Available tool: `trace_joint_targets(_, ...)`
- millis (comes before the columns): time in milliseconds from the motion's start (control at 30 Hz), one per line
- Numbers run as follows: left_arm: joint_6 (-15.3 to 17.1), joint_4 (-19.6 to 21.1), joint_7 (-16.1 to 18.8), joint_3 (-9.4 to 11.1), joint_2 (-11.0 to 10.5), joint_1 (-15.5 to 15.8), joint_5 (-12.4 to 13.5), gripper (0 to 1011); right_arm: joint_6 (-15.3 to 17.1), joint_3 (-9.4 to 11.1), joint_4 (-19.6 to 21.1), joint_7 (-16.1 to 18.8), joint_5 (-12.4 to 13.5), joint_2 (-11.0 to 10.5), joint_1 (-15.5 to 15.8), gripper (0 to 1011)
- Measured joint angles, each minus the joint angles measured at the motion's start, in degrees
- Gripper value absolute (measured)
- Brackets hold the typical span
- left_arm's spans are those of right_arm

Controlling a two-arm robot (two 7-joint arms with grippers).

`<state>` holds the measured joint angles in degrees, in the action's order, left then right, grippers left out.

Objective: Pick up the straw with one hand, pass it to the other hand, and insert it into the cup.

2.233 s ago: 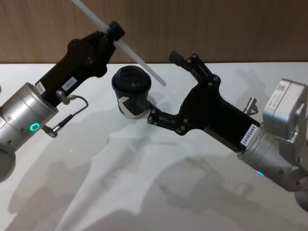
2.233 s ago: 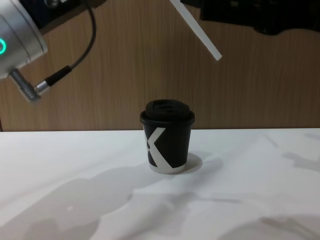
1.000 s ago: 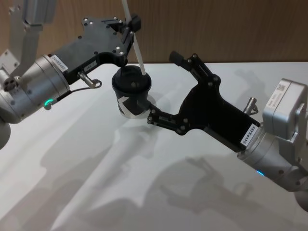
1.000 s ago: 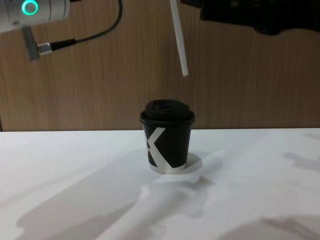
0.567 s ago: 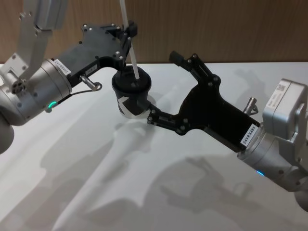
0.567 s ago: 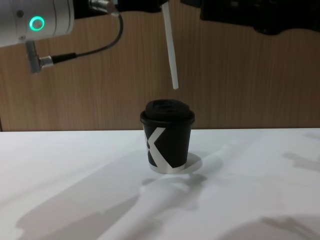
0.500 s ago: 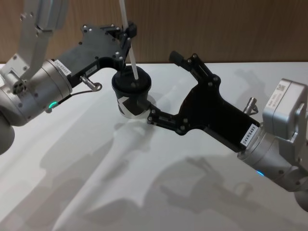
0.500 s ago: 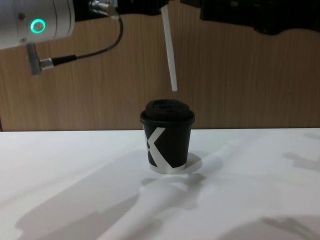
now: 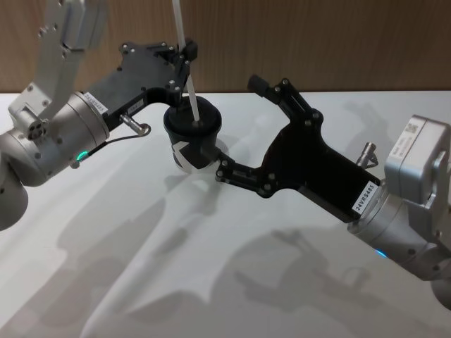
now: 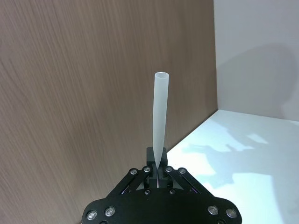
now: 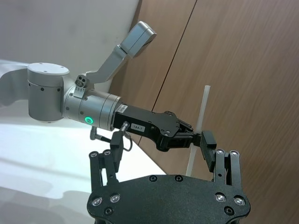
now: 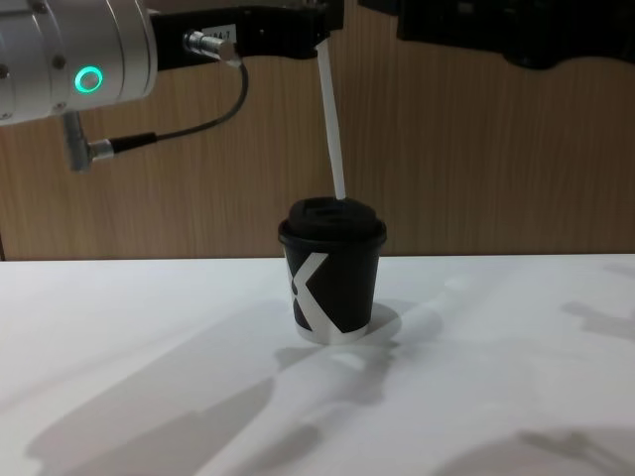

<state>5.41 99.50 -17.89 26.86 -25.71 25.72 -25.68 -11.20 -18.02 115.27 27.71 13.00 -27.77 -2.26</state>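
**As the straw tip meets the lid, aim decides it**

While the long black left pincer [image 9: 184, 56] [image 12: 322, 25] [image 10: 158, 163] [image 11: 198, 140], with its silver wrist and green glowing ring, is pinched on the thin white plastic straw [image 9: 190, 95] [image 12: 330, 124] [image 10: 160, 116] [image 11: 202, 112], the straw reaches well above and below its tips, tilted a little off upright. Directly beneath that pincer stands the small black paper cup [image 9: 187, 148] [image 12: 332, 278] with a domed lid [image 12: 332, 216] and a white K-like mark, on the white counter [image 9: 141, 282] [image 12: 496, 397]. Seen from the chest, the straw's lower end is at the top of the lid, touching or nearly so. Whether it has entered the opening, I cannot tell. The blocky black right pincer [image 9: 237, 129] is spread wide and empty, off to the side of the left pincer and lower, one finger near the cup.

Insertion looks to be the step in hand. The tilt could land the tip on solid dome beside the opening. A downward push would then bow the thin straw, slide it through the grip, or tip the light cup toward the right pincer. The long free length below the grip would flex easily.
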Motion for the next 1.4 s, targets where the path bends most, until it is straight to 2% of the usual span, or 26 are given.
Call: trace_joint_targets(1400,1.07,-3.43,0.55,0.22,3.40,1.05,4.49,12,0.00,0.00,0.00,0.00,0.00,0.00,0.00,1001)
